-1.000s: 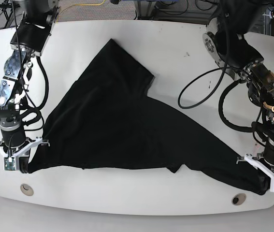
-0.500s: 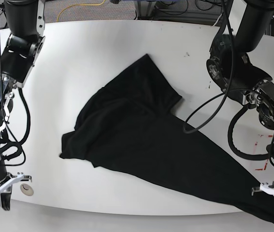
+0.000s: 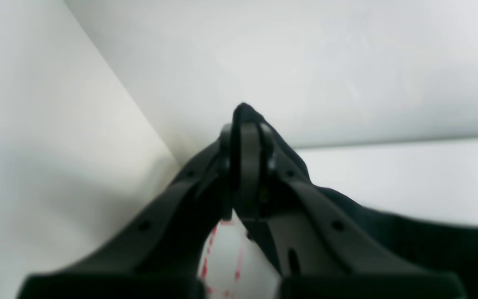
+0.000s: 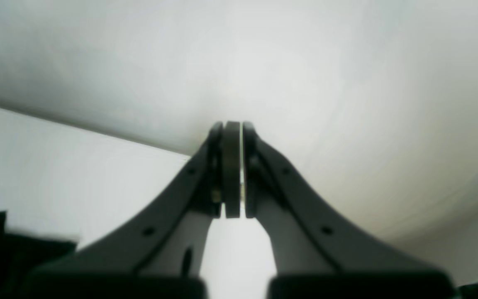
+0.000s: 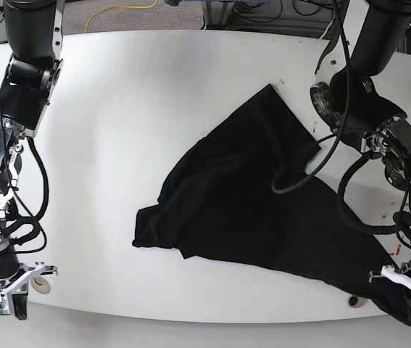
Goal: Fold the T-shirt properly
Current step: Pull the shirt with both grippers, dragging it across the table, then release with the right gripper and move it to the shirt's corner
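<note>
My left claw (image 3: 245, 137) is pinching the shirt (image 5: 263, 210) corner to drag it flat across the surface (image 5: 154, 87). Right claw (image 4: 232, 166) is shut on nothing, clear of cloth.

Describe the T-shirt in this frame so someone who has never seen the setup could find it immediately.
Start from the white table filling the base view. The T-shirt is the big black crumpled cloth spread from the table's centre toward its near corner, where the left hand pinches it at the edge. It is the only fabric there, matte and wrinkled, unlike the glossy black cables looping over it.
</note>
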Motion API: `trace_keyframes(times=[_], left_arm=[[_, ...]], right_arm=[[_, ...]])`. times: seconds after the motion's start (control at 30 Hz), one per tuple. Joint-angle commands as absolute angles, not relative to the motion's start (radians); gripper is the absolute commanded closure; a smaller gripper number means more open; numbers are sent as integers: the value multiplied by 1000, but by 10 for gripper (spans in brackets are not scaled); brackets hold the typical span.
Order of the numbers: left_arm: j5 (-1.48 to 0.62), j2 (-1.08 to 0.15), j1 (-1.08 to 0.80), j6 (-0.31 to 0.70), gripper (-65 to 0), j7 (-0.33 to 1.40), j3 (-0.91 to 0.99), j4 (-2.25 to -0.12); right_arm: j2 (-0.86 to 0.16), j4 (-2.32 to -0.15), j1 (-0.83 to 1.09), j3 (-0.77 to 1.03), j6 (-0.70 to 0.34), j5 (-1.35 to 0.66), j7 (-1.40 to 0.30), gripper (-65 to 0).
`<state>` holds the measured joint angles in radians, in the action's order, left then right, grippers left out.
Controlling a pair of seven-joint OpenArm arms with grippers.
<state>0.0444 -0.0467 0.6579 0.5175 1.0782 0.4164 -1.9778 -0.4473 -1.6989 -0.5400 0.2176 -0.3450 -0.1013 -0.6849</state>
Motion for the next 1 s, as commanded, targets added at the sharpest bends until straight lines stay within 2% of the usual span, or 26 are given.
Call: trace_keyframes(times=[0.0,0.33,0.4,0.57,0.63,0.97], left_arm=[[33,-65,671,515,0,1044,435,-2000],[33,-94,591,519,0,1044,506,-2000],[31,-116,572,519,0,1044,524,-1997],[31,-148,515,519,0,1044,541,-1998],[31,-168,493,519,0,1044,550,-1998],[31,-193,414,568,0,1044,616,-1995]], right_arm=[[-450,-1724,-536,222,-344,-107,-659,0],[-331,-1802,-361,222,-346,-108,-659,-11],[-286,-1814,-318,222,-346,-108,-659,-54],[-174,-1816,-234,222,-348,-108,-656,-274],[-143,-1814,-211,222,-348,-108,-654,-322],[-7,-1753,-165,223,-349,-108,-657,-336]])
